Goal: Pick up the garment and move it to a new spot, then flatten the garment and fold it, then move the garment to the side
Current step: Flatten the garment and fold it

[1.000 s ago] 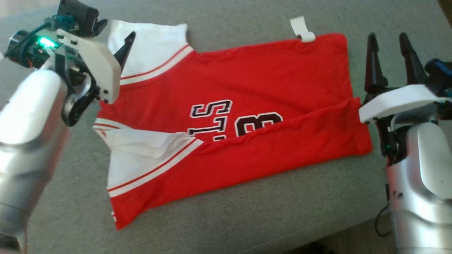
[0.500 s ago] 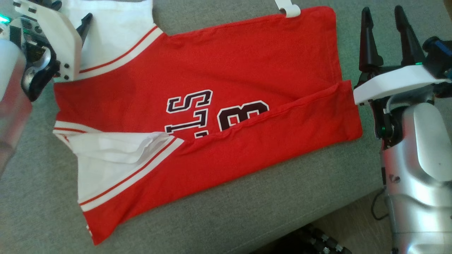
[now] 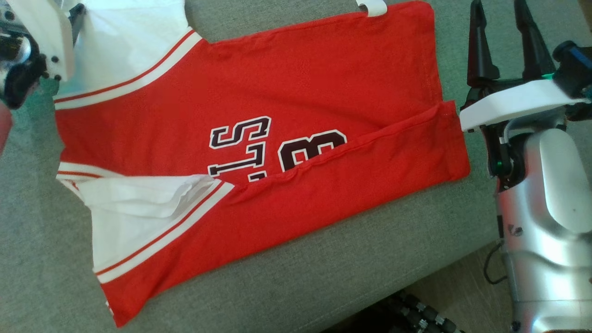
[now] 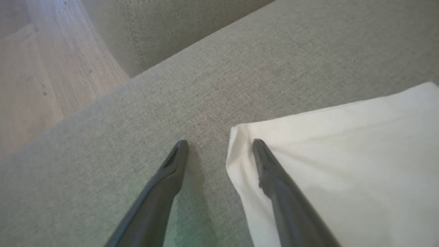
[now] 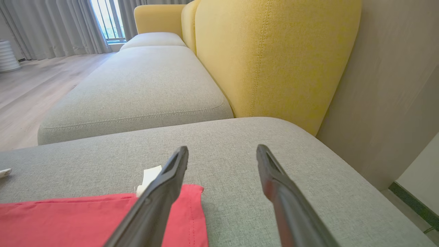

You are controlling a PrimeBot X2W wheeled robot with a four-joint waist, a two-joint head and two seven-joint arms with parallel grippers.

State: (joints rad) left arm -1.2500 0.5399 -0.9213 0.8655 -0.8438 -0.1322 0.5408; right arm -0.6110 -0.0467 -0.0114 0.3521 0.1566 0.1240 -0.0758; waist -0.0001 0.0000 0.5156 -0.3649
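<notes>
Head view is showing the red, white-sleeved garment [image 3: 323, 83] lying flat, six o'clock edge folded over. Left gripper [image 4: 219, 142] and right gripper [image 3: 498, 14] are gaping, empty.

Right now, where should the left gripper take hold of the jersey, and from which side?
The outer corner of the far white sleeve, coming down from above. It lies flat on the cushion with a free edge; the open left gripper straddles that edge: one finger over cloth, one over cushion.

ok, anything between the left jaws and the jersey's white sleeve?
Nothing visible. The left jaws stand open over the white sleeve corner, one finger above fabric, one above bare grey cushion.
</notes>
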